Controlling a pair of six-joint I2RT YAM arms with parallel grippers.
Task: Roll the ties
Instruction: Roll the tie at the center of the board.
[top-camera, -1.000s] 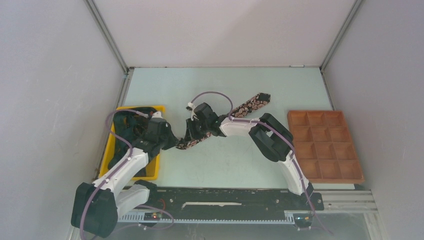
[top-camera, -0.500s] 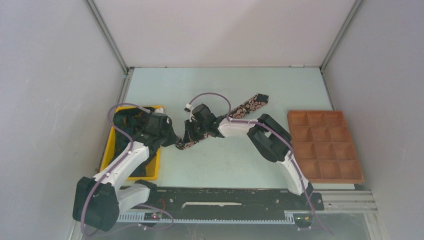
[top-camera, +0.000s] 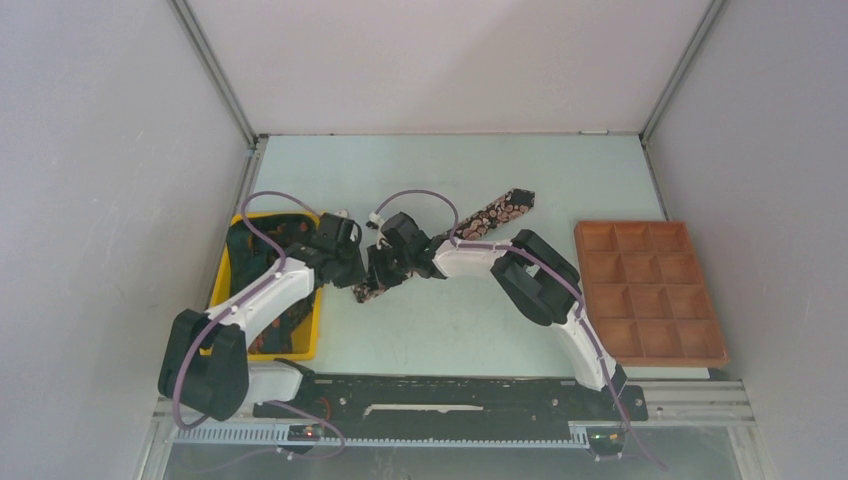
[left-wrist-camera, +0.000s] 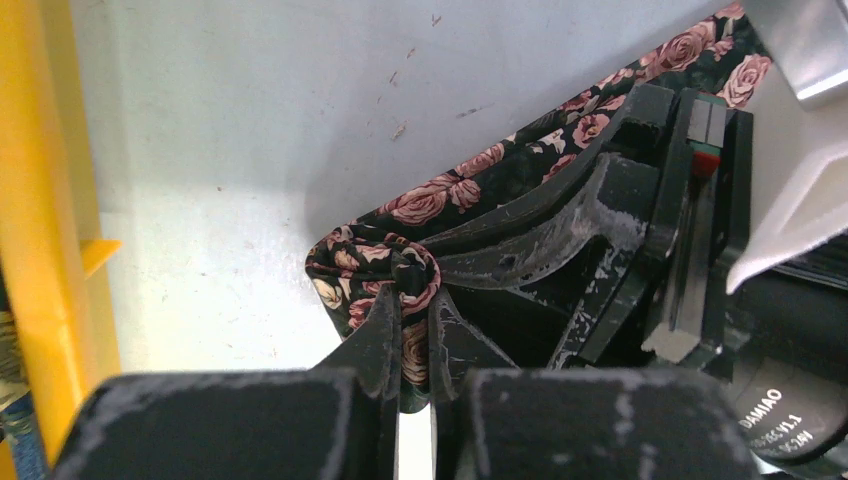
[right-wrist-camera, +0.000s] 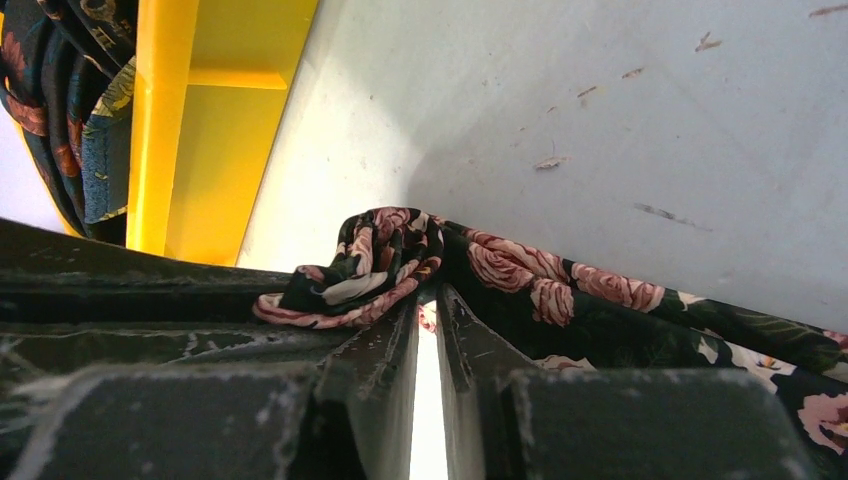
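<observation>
Roll barely started, by the look: floral tie (top-camera: 490, 212) lies just right of yellow bin (right-wrist-camera: 230, 130), near end curled. L gripper (left-wrist-camera: 415, 330) & R gripper (right-wrist-camera: 428, 310) both narrow, pinching that end. Next: wind it tight w/o slipping.

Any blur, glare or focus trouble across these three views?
Top external: even light, sharp, tie small. Left wrist: left fingers soft up close, rose print crisp. Right wrist: right fingers soft, blown-out white slit between them, yellow bin sharp.

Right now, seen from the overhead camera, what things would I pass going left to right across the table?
yellow bin → flowered tie → wooden compartment tray
</observation>
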